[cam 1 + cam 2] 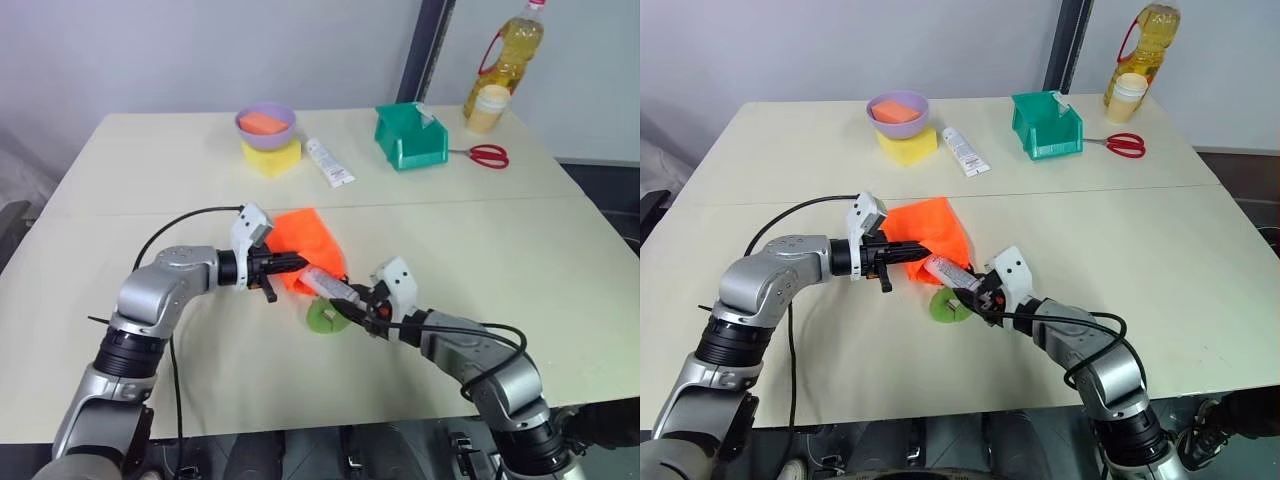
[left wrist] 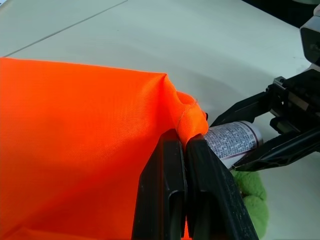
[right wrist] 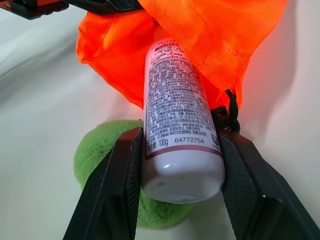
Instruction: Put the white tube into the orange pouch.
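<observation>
Nearest you in the left eye view, the right gripper (image 1: 362,308) is clamped on the white tube (image 1: 331,285), whose far end reaches the orange pouch (image 1: 312,243). Your left gripper (image 1: 290,264) pinches the pouch's near edge, lifting it off the table (image 1: 500,240). Just beside the pouch on its near side lies the green disc (image 1: 324,318); well beyond it sit the green bin (image 1: 410,136) and red scissors (image 1: 488,154).

Left wrist view: your fingers (image 2: 172,190) are pressed together on a fold of orange fabric, with the tube's printed body just beside that fold.

Right wrist view: both fingers (image 3: 117,175) grip the tube near its base, its far end tucked under the pouch's hanging fabric.

You are at the insertion step. Whether the tip is inside the mouth I cannot tell. Next, push the tube along its length until the pouch covers it, then release it.
</observation>
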`<move>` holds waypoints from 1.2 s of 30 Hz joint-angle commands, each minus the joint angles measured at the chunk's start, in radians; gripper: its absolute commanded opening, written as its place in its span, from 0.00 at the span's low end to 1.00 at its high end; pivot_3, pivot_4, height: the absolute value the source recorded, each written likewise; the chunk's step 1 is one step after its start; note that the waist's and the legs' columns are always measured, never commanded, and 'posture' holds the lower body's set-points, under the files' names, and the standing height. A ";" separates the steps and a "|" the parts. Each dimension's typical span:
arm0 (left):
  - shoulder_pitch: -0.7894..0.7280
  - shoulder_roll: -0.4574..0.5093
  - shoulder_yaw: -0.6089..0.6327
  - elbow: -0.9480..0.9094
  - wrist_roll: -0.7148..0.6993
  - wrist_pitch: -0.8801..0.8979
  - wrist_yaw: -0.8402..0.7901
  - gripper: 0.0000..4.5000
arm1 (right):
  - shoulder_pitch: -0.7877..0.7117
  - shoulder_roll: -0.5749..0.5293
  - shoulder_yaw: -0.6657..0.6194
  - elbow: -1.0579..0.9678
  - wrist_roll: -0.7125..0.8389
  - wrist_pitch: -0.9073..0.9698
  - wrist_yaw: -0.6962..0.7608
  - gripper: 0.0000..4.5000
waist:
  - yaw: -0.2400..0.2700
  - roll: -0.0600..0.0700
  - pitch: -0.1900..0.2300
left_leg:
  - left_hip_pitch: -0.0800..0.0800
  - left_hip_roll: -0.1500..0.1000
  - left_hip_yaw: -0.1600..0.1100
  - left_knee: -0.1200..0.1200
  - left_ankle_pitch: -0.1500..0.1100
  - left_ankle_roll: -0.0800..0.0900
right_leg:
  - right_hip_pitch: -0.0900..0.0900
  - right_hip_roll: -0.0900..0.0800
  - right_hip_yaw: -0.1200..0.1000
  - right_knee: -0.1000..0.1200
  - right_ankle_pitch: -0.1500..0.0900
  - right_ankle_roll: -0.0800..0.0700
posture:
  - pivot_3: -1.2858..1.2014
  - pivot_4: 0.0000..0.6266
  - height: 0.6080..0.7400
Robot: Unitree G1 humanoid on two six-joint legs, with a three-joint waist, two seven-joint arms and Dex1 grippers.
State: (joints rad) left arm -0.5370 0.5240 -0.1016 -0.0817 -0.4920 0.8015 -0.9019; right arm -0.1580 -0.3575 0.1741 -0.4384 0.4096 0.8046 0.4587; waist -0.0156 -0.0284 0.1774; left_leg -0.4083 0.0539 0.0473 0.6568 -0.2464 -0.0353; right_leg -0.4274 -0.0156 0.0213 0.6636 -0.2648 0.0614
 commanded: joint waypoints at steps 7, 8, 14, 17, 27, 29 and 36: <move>-0.002 0.007 0.008 -0.078 -0.062 0.052 -0.036 0.00 | -0.172 0.170 0.029 0.083 0.005 0.067 -0.076 0.48 | -0.003 0.000 0.000 | 0.000 0.001 0.000 0.000 0.000 0.000 | -0.001 0.001 0.000 0.000 0.000 0.000 | 0.52 0.24 0.93; -0.002 0.006 0.008 -0.080 -0.064 0.057 -0.035 0.00 | -0.184 0.179 0.033 0.092 0.002 0.072 -0.079 0.48 | -0.002 0.000 0.000 | -0.001 0.001 0.000 -0.001 0.000 0.000 | -0.001 0.001 0.000 0.000 0.000 0.000 | 0.52 0.24 0.93; 0.009 0.007 -0.009 -0.119 -0.088 0.082 -0.050 0.00 | -0.252 0.224 0.045 0.177 -0.041 0.074 -0.120 0.48 | 0.000 0.000 0.000 | -0.001 0.000 0.001 -0.002 0.000 0.000 | -0.002 0.000 0.000 -0.001 0.000 0.000 | 0.52 0.24 0.93; 0.010 0.013 -0.005 -0.083 -0.050 0.050 -0.030 0.00 | -0.247 0.217 0.045 0.167 -0.053 0.074 -0.123 0.48 | -0.001 0.000 0.000 | -0.001 0.000 0.001 -0.003 0.000 0.000 | -0.002 0.000 0.000 -0.001 0.000 0.000 | 0.52 0.24 0.93; -0.002 0.045 0.027 0.031 -0.003 -0.019 -0.027 0.00 | -0.197 0.115 0.049 0.048 -0.057 0.076 -0.080 0.88 | 0.000 0.000 0.000 | -0.001 0.000 0.001 -0.004 0.000 0.000 | -0.002 0.000 0.000 -0.001 0.000 0.000 | 0.52 0.24 0.93; 0.000 0.051 0.034 0.048 0.001 -0.027 -0.026 0.00 | -0.175 0.070 0.034 -0.019 -0.043 0.068 -0.044 0.88 | 0.000 0.000 0.000 | -0.001 0.000 0.001 -0.004 0.000 0.000 | -0.003 0.000 0.000 -0.001 0.000 0.000 | 0.52 0.24 0.93; 0.006 0.053 0.046 0.062 0.002 -0.035 -0.020 0.00 | -0.078 -0.124 0.013 -0.148 -0.015 0.012 0.105 0.88 | 0.001 0.000 0.000 | -0.001 0.000 0.001 -0.004 0.000 0.000 | -0.003 0.000 0.000 -0.001 0.000 0.000 | 0.52 0.24 0.93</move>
State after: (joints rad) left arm -0.5233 0.5700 -0.0880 -0.0095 -0.4884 0.7849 -0.9219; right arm -0.2428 -0.4561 0.2044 -0.5233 0.3771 0.8604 0.5169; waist -0.0146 -0.0284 0.1775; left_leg -0.4093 0.0538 0.0482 0.6526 -0.2463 -0.0353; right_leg -0.4301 -0.0158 0.0218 0.6621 -0.2649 0.0616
